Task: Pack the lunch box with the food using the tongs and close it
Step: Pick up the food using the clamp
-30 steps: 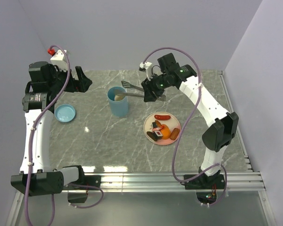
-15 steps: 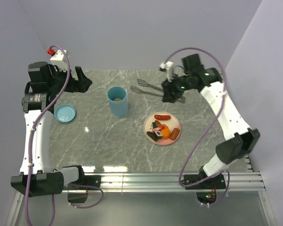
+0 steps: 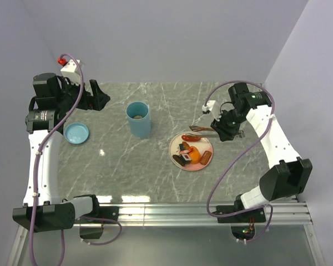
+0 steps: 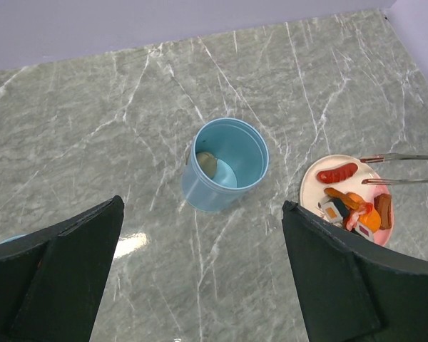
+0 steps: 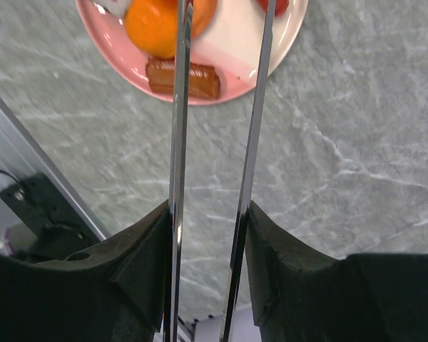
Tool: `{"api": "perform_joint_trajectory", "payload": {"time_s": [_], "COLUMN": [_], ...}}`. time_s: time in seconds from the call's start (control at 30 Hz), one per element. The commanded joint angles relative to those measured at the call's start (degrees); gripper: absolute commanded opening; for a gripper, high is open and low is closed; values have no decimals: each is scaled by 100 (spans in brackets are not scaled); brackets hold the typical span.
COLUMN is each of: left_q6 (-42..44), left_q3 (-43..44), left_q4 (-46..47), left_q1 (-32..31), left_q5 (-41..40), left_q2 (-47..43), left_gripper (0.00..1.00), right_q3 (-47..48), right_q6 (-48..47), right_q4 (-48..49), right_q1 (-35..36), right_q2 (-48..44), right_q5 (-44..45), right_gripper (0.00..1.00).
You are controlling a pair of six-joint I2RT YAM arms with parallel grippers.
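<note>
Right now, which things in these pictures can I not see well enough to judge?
- Tips of the tongs: right wrist view, cut off by the top edge; top view, too small to tell if they touch food.
- Bottom of the lunch box: left wrist view, its near wall hides part.
- Lid: left wrist view, almost all behind one of the left fingers.

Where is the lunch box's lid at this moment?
In the top view the lid lies on the left side of the table, well left of the open lunch box and apart from it.
</note>
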Motion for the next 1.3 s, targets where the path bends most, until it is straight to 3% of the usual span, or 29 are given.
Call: {"api": "perform_joint_trajectory", "payload": {"time_s": [0.0,1.27], "left_q6": [97,369], "left_q3": [74,-110], "left_q4": [68,104], "left_q1": [24,24], "left_q5": [125,37], "left_q2": [-121,64], "left_gripper": [99,99], "right_q3": [237,1363], "right_q6": [-467,-186], "right_q4": [-237,-658], "right_q1": [2,872], "right_q2": [256,1970], "right_q5": [422,1231], "right_gripper": [48,47]}}
